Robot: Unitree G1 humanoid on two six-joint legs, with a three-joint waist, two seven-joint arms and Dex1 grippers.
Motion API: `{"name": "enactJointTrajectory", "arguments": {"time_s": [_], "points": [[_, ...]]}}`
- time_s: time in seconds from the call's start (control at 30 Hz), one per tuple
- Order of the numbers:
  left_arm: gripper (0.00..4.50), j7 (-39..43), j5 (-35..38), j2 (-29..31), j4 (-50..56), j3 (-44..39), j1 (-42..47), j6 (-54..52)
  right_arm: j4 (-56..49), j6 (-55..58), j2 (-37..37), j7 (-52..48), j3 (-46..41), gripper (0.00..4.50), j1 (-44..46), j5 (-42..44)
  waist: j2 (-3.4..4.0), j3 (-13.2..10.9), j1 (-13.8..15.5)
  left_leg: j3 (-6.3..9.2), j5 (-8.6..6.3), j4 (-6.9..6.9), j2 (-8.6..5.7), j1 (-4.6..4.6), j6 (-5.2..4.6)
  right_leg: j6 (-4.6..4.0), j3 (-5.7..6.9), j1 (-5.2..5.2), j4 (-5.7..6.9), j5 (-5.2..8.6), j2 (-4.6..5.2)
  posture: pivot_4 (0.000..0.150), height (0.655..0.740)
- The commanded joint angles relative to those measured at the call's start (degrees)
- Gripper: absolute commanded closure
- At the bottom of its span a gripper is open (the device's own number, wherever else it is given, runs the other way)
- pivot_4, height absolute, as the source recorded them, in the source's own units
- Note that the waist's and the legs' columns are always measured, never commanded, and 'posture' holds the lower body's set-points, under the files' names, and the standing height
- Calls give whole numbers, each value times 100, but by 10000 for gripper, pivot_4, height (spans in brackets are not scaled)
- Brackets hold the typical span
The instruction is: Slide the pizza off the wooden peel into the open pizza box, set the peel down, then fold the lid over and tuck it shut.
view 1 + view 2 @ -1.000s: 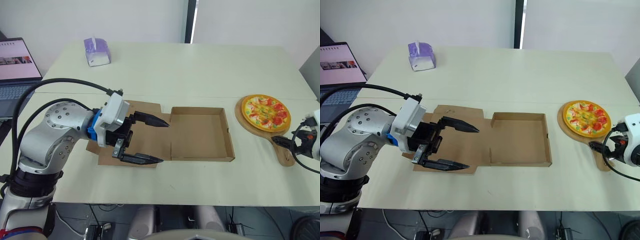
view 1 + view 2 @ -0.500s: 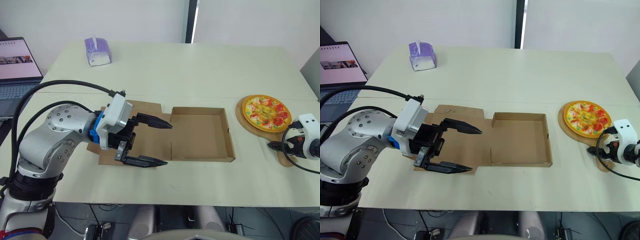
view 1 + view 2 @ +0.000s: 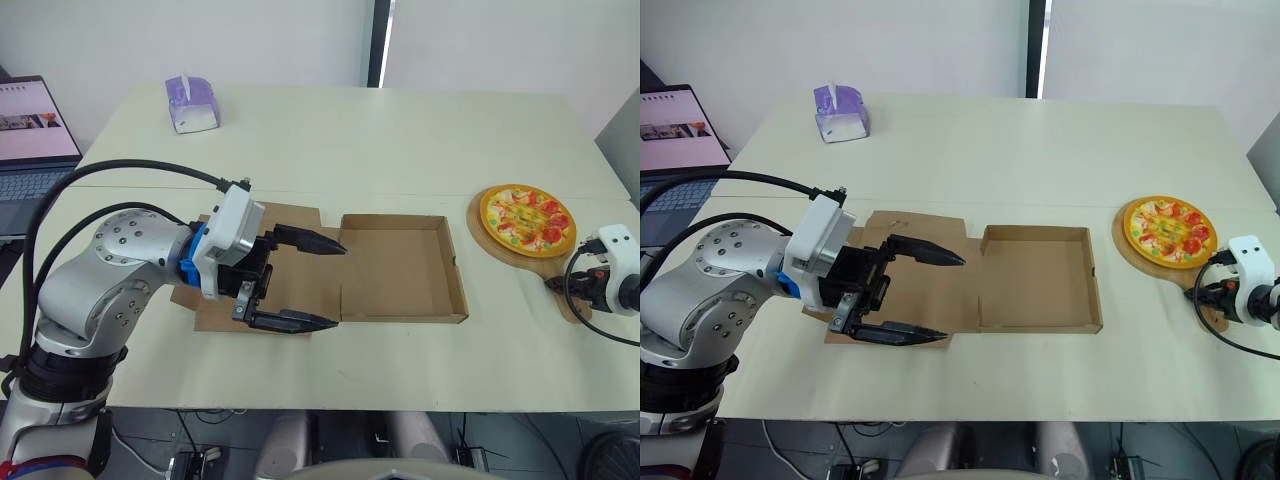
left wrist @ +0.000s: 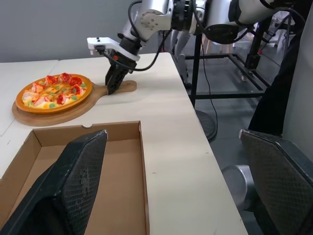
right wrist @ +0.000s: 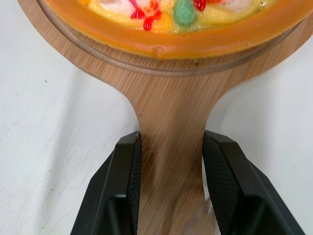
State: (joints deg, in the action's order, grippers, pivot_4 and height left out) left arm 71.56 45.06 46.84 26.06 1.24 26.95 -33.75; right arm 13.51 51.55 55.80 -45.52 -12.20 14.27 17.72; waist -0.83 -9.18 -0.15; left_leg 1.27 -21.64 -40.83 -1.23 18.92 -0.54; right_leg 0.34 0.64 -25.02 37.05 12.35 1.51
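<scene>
The pizza [image 3: 527,218], orange-rimmed with bright toppings, lies on the round wooden peel [image 3: 479,233] at the table's right side. My right gripper [image 5: 171,161] is shut on the peel's handle [image 5: 171,117], one black finger pressed to each side. The open cardboard pizza box [image 3: 400,268] sits mid-table, with its lid [image 3: 300,215] lying flat to its left. My left gripper [image 3: 338,285] hovers open over the lid, its fingertips pointing at the box, and holds nothing.
A purple tissue box [image 3: 192,103] stands at the back left. A laptop [image 3: 35,130] sits off the table's left edge. The peel's handle lies close to the table's right edge [image 3: 620,250].
My right gripper came down onto the peel's handle and its fingers closed on it. The left gripper has stayed open over the lid.
</scene>
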Motion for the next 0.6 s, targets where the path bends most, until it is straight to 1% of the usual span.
{"name": "enactJointTrajectory", "arguments": {"time_s": [0.03, 0.2, 0.33, 0.43, 0.6], "points": [[0, -84, 32, -10, -2, -159, 96, 18, -200, -335, -261, 76, -107, 29635, -270, 38, -1, 0, -2, -1, 0, 0, 0, 0, 0, 0, -1, 0, 0, 0, 0, 1500, 7251], [0, -95, -110, 39, -102, -211, 47, 165, -375, -1238, -592, 356, -693, 29636, -383, 22, -4, 2, -58, -5, 0, 0, 3, -4, 1, 0, -6, 1, 1, 0, -4, 1500, 7251], [0, -145, -147, 75, -209, -321, 53, 156, -457, -1624, -730, 535, -1123, 29636, -216, 136, 12, -8, -118, -15, 2, 0, 3, -5, 3, 0, -13, -4, 6, 0, -4, 1500, 7251], [0, -188, -212, 127, -258, -409, 37, 167, -512, -1902, -702, 616, -1200, 29636, -119, 105, 41, -23, -117, -15, 1, 0, 1, 2, 2, -1, -14, -12, 7, 0, -4, 1500, 7251], [0, -181, -224, 242, -282, -595, -44, 143, -558, -2070, -535, 488, -1206, 29636, -24, 145, 50, -28, -101, -9, 1, 6, 1, 12, 2, -1, -10, -24, 6, 0, -3, 1500, 7251]]}}
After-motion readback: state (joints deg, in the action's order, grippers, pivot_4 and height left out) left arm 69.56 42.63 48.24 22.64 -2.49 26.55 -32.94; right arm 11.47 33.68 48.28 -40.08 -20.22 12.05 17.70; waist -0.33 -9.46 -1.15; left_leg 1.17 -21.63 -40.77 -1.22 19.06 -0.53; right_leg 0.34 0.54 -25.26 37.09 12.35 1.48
